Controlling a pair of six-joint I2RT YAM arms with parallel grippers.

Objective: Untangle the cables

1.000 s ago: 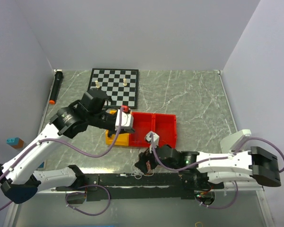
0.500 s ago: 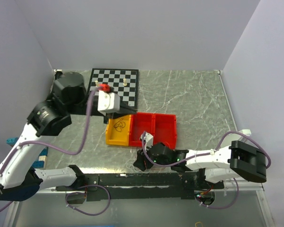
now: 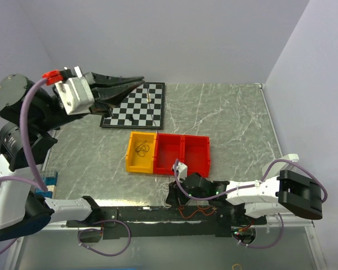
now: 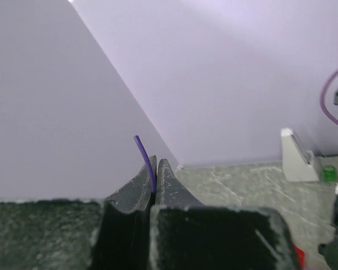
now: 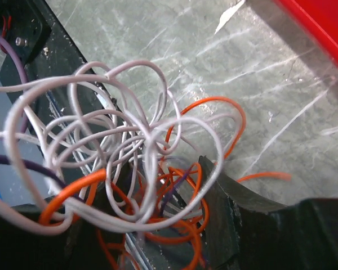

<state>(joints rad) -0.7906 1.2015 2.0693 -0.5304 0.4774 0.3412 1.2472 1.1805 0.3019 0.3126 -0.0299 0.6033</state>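
A tangle of thin white cables (image 5: 118,129) and orange cables (image 5: 208,107) lies at the table's near edge, partly over the black base rail. My right gripper (image 5: 152,214) is low over this tangle (image 3: 170,197), its jaws closed part-way on the bundle, with white and orange loops filling the gap. Orange loops (image 3: 194,212) trail onto the rail. A black cable (image 3: 143,149) lies coiled in the yellow bin (image 3: 130,160). My left gripper (image 3: 139,81) is raised high at the back left, shut on a thin bluish-purple cable (image 4: 143,152) whose short end sticks up past the fingertips.
Two red bins (image 3: 183,140) stand beside the yellow one. A chessboard (image 3: 136,104) with a few pieces lies at the back. A blue block (image 3: 48,180) sits at the left edge. The black base rail (image 3: 141,215) runs along the near edge. A white bracket (image 4: 296,154) stands at the right edge, toward the front.
My left arm has lifted from over the yellow bin and swung up and back-left, leaving the black cable in the bin. My right gripper has closed in on the tangle and shifted slightly nearer.
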